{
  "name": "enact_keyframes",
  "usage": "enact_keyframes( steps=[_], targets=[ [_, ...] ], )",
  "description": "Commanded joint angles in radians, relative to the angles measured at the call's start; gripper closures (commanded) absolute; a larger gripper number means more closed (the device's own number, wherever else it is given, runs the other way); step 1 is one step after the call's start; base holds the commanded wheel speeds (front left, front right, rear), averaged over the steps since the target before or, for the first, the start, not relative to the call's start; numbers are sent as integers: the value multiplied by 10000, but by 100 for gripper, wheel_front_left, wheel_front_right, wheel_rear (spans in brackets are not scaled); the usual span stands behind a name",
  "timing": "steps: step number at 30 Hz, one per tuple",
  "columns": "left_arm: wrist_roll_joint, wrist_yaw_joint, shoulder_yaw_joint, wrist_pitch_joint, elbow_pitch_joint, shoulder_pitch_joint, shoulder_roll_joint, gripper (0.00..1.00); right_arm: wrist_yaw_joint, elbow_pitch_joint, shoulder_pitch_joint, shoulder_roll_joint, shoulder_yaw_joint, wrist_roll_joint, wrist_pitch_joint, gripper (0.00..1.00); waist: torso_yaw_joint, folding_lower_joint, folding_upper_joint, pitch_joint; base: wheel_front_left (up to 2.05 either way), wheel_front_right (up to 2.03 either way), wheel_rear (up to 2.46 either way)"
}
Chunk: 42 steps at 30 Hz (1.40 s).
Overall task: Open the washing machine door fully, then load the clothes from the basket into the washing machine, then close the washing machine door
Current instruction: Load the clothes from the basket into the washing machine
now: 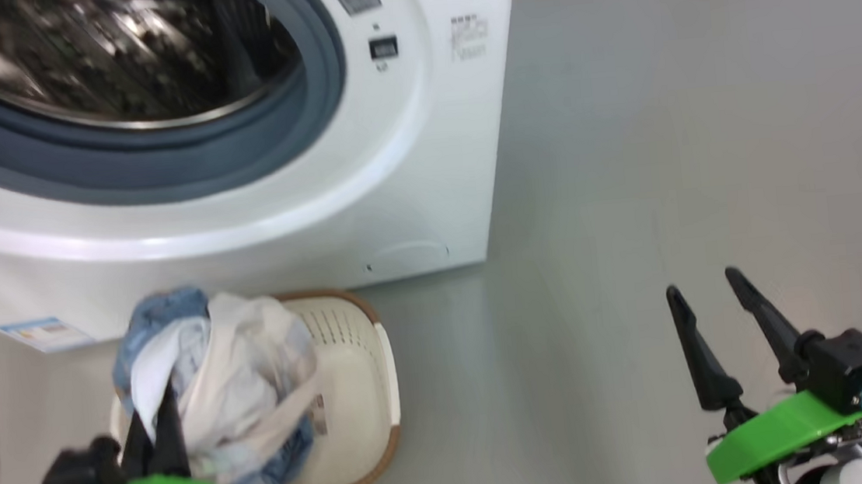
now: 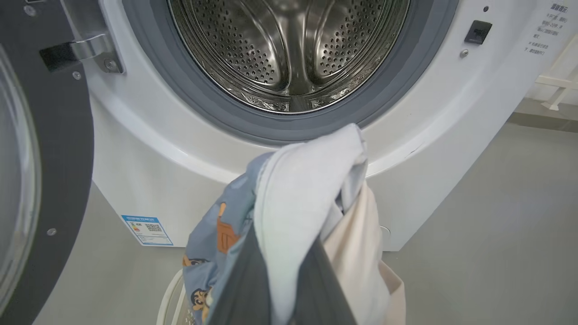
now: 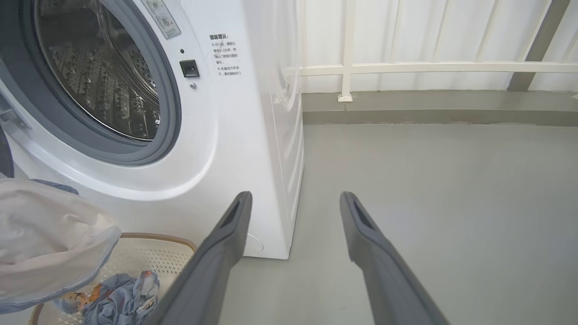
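One cream perforated plastic basket [image 1: 367,357], lower left, holds blue-and-white cloth clothes [image 1: 240,376], pinched by the closed left tool [image 1: 157,414]; right tool [image 1: 701,282], lower right, spread wide, empty; white washing machine [image 1: 424,164] upper left.
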State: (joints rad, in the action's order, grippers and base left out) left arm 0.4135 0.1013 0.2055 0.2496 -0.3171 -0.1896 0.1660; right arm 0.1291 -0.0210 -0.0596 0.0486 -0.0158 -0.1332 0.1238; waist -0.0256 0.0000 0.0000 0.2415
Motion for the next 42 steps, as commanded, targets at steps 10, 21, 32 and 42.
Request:
enact_keyframes(
  steps=[10,21,32,42],
  targets=[
    [-90,685,-441,-314,2068,1614,501,100,16,-493,868,16,140,-125,-261,0,292,0,0,-1775,0,0,0],
    [-123,1019,-400,-731,3147,2481,705,100,16,-843,1502,16,73,-156,-561,0,271,0,0,-2495,0,0,0],
    [-48,1149,-357,-876,3426,2654,725,100,16,-872,1569,16,67,-192,-618,0,244,0,0,-2590,0,0,0],
    [3,1203,-343,-893,3461,2672,757,100,16,-833,1563,16,117,-199,-624,0,282,0,0,-2587,0,0,0]
  ],
)
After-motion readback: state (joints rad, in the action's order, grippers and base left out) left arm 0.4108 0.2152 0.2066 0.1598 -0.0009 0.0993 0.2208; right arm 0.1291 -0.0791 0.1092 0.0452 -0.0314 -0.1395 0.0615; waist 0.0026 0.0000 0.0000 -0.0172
